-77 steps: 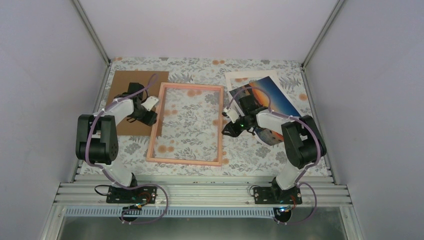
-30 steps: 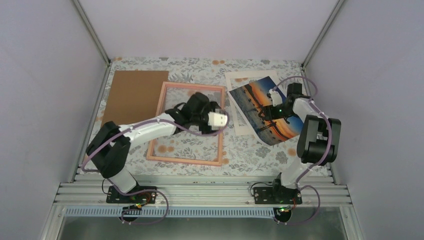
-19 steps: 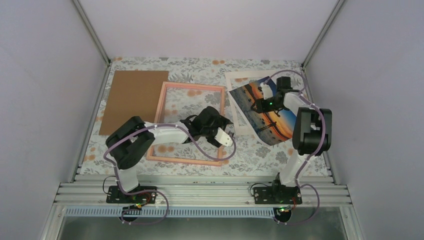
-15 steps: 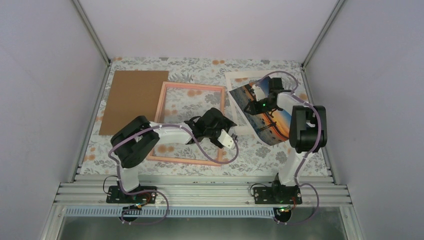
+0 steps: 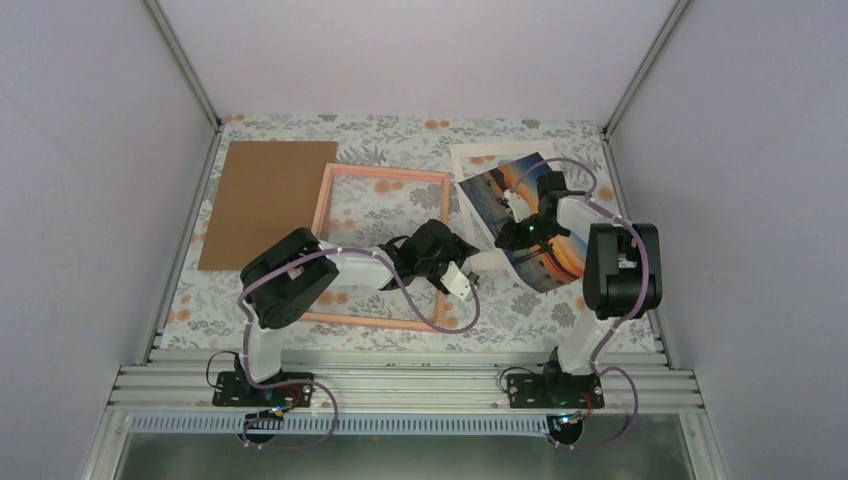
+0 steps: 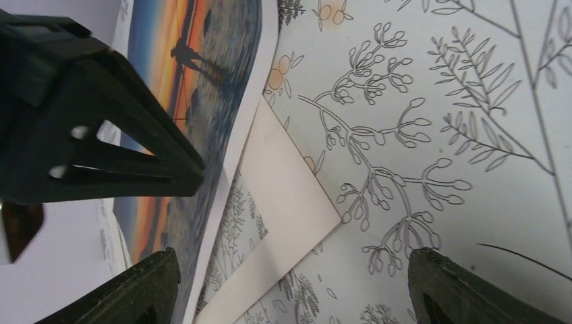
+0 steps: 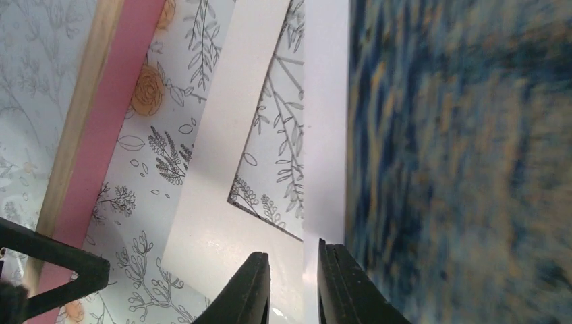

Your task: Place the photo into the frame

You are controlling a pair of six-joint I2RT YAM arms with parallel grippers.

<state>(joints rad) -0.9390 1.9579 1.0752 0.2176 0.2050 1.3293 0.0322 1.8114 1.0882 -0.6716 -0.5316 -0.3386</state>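
The photo [image 5: 553, 262], an orange sunset over blue water, lies askew on a white mat board at the right. It fills the right of the right wrist view as a blue blur [image 7: 459, 155]. My right gripper [image 5: 507, 240] sits at the photo's left edge. Its jaws [image 7: 293, 287] are nearly together, with a narrow gap straddling the photo's white border. The pink frame [image 5: 318, 230] lies flat at centre. My left gripper [image 5: 463, 282] hovers wide open [image 6: 297, 290] beside the frame's right side, over the mat board's near corner [image 6: 283, 216]. The photo [image 6: 202, 74] shows at upper left there.
The white mat board [image 5: 478, 160] with its cut-out window lies under the photo, and its near corner [image 5: 483, 262] pokes out toward the frame. A brown cardboard sheet [image 5: 265, 195] lies at the back left. Grey walls close in both sides. The frame's pink border [image 7: 115, 128] runs close to the mat board.
My left arm swung from over the frame's left edge to its right side, near the mat board's corner. My right gripper came back along the photo's left edge and its jaws narrowed.
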